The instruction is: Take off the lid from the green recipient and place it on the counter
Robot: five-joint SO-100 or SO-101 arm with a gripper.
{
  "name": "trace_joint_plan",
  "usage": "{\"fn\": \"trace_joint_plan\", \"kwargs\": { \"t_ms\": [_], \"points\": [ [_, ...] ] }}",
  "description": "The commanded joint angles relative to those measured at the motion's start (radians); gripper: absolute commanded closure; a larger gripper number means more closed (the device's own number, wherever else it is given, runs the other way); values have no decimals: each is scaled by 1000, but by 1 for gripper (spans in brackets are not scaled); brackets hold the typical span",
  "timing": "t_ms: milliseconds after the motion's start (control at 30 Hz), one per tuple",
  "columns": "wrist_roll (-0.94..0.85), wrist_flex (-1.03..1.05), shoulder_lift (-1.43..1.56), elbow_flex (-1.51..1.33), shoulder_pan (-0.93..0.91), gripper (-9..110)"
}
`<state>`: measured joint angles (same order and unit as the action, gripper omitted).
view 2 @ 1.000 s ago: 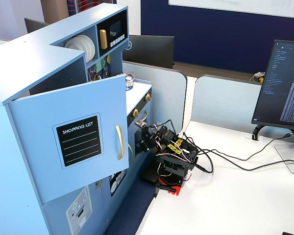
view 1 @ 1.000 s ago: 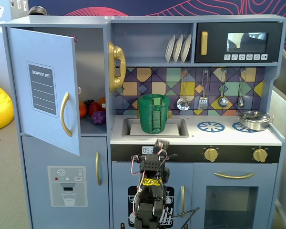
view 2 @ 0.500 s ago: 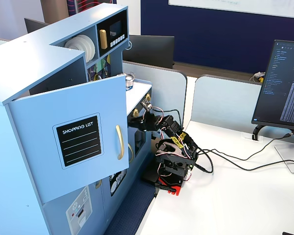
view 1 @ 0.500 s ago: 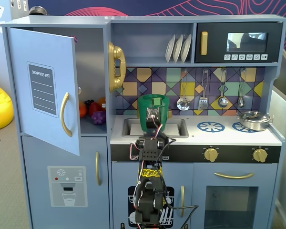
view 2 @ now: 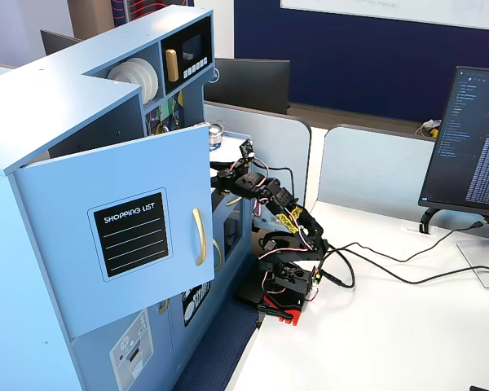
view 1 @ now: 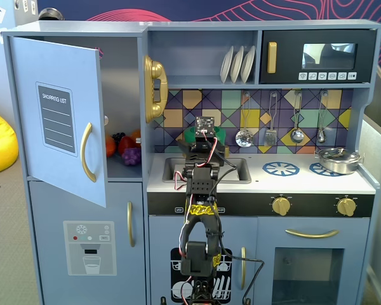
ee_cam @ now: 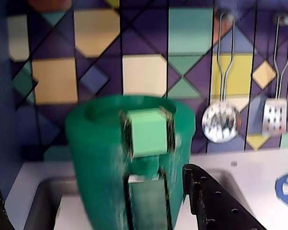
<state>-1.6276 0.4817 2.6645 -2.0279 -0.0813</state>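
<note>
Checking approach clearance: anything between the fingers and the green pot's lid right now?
Nothing visible. In the wrist view the green recipient sits straight ahead at the sink, the lid with its knob on top, and one dark finger low to the right. No object lies between them; the counter beside it looks bare.

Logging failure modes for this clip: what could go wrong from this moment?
The green pot stands in the sink, so a sideways push from the gripper might tip it over. The wrist view is blurred, and the lid and its knob are hard to tell apart from the pot, so a grasp might close on the handle instead.
</note>
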Motion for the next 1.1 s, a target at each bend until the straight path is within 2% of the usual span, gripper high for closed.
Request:
{"fn": "trace_joint_plan", "kwargs": {
  "t_ms": [0, 367, 1067],
  "points": [
    [-14, -107, -72, 61, -14, 57],
    [-38, -259, -233, 104, -55, 60],
    [-63, -360, -459, 236, -35, 64]
  ]
}}
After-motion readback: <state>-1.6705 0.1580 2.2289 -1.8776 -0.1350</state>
